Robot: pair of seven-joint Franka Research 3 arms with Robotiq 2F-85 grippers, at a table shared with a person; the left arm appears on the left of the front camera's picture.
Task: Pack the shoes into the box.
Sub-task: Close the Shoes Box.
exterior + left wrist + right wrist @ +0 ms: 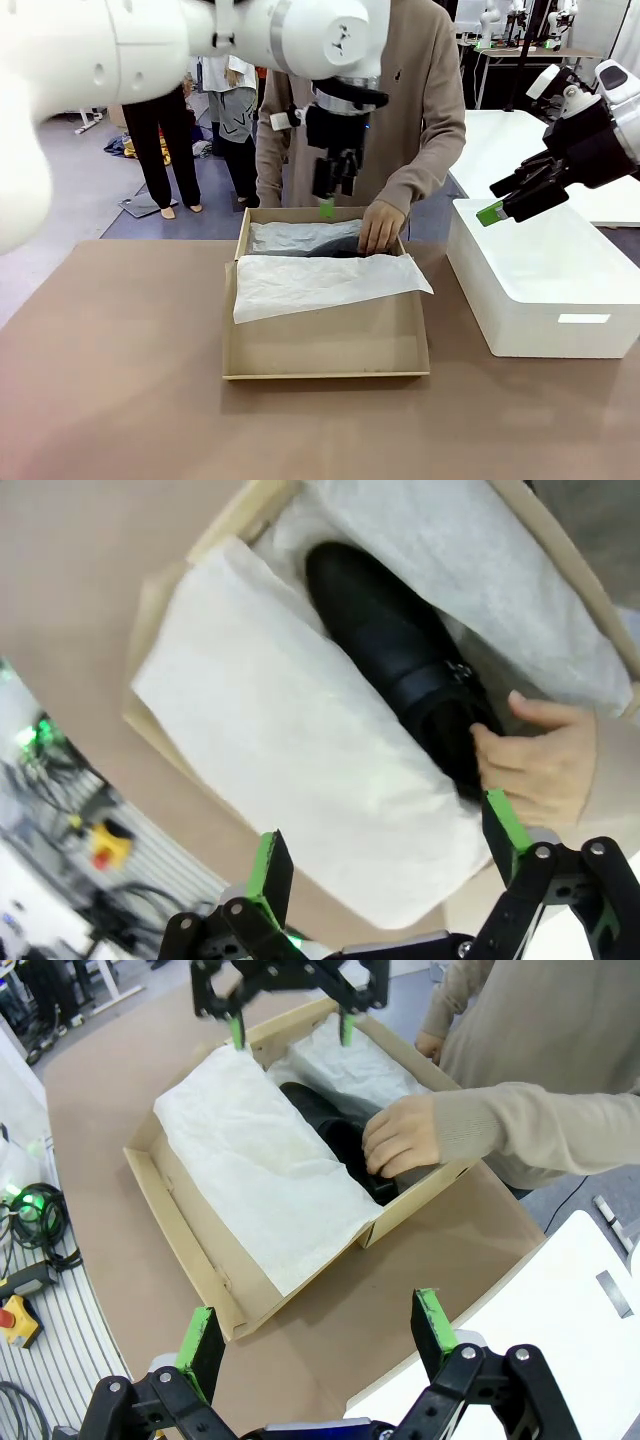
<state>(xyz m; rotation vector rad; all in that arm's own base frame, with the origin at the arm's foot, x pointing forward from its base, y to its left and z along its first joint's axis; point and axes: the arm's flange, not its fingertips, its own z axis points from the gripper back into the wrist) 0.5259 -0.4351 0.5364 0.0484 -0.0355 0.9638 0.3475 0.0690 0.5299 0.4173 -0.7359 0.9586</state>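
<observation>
Nearest the robot, the brown bench (120, 380) is carrying the box (325, 350), which is sitting open at the middle with its tan near wall facing the robot. A sheet of white tissue paper (320, 282) is lying folded over the near part of the box and is draping over its right edge. More tissue is lining the far part.

Between the two sheets, one glossy black shoe (400, 650) is lying inside the box with its strap and small buckle facing up. Whether a second shoe is lying under the tissue cannot be told.

The person's hand (381, 226) is reaching into the far right corner of the box and is touching the shoe's heel end.

The left pincer (328, 205) is hanging above the far side of the box, pointing down, with its fingers standing apart and gripping nothing.

To the right, the right pincer (500, 200) is hovering over a white block-like box (540, 300) beside the shoebox, its fingers also standing apart and empty.
</observation>
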